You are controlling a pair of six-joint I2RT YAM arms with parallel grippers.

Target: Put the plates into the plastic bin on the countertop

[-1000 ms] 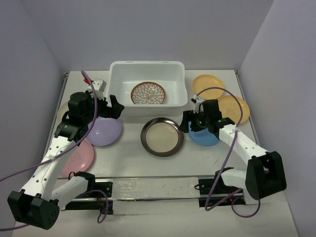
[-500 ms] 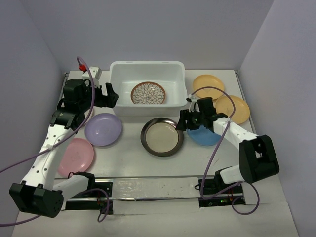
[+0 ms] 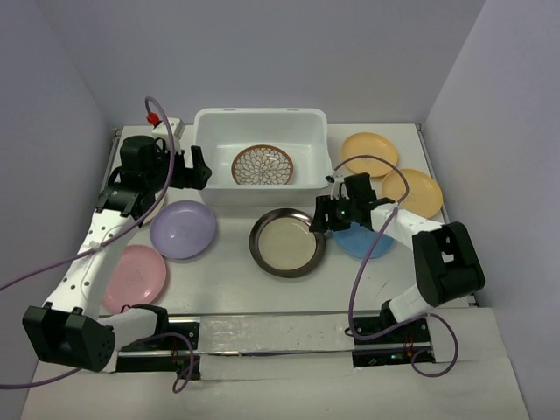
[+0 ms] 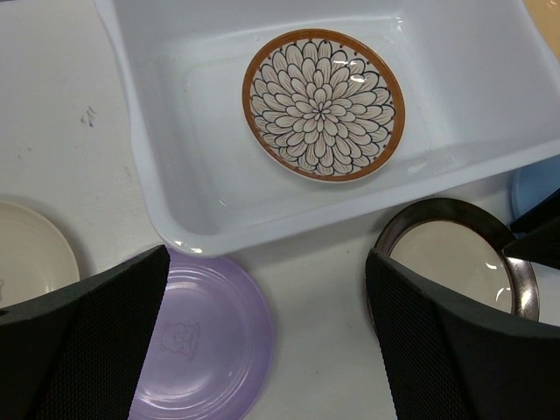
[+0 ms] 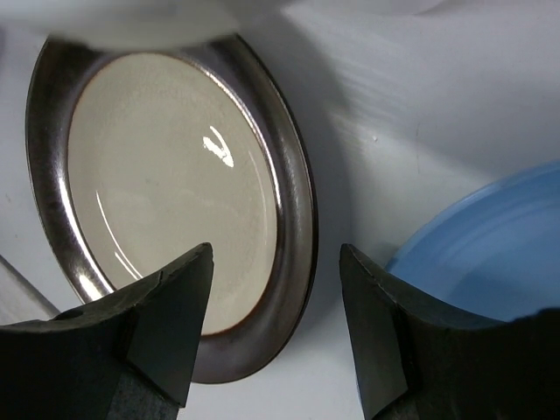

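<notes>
The white plastic bin point(image 3: 261, 115) stands at the back and holds the brown petal plate point(image 3: 262, 164). On the countertop lie the silvery metal plate point(image 3: 287, 241), lavender plate point(image 3: 183, 229), pink plate point(image 3: 133, 276), blue plate point(image 3: 372, 241) and two yellow-orange plates point(image 3: 368, 152) point(image 3: 413, 192). My left gripper point(image 3: 199, 168) is open and empty above the bin's left front corner. The left wrist view shows the bin point(image 4: 144, 175), the petal plate point(image 4: 323, 103), the lavender plate point(image 4: 206, 337) and the cream plate point(image 4: 31, 254). My right gripper point(image 5: 276, 324) is open, its jaws straddling the metal plate's point(image 5: 166, 192) right rim.
Pale lilac walls bound the countertop on three sides. The right arm lies over the blue plate point(image 5: 490, 245). The arm bases and cables sit along the near edge.
My left gripper has moved back toward the bin's left front corner. My right gripper has come down toward the metal plate's rim.
</notes>
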